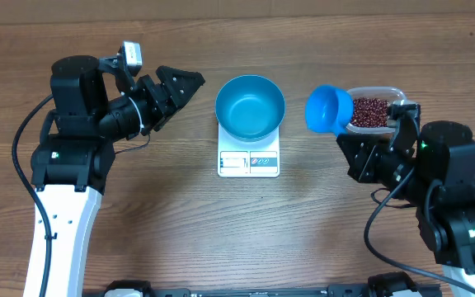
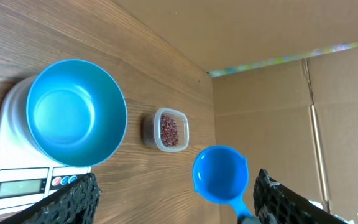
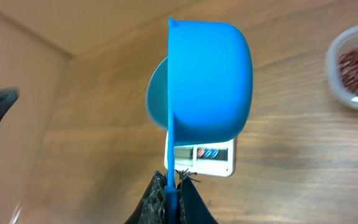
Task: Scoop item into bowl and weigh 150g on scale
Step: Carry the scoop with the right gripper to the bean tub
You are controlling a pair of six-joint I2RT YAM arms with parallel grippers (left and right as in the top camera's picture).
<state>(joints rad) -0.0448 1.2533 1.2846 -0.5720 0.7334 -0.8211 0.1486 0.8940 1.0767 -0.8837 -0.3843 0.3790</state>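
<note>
We see the left arm at the left of the overhead frame, reaching toward the centre. The left gripper has its jaws wide apart. Its fingers sit in the two lower corners of the wrist view, with nothing gripped between them. The right arm occupies the lower right, and the right gripper is clamped on the handle of a blue scoop.

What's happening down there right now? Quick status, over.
Left gripper open, empty. Right gripper shut on empty scoop. Bowl empty on scale; beans in tub. Nothing blocking the bowl.
</note>
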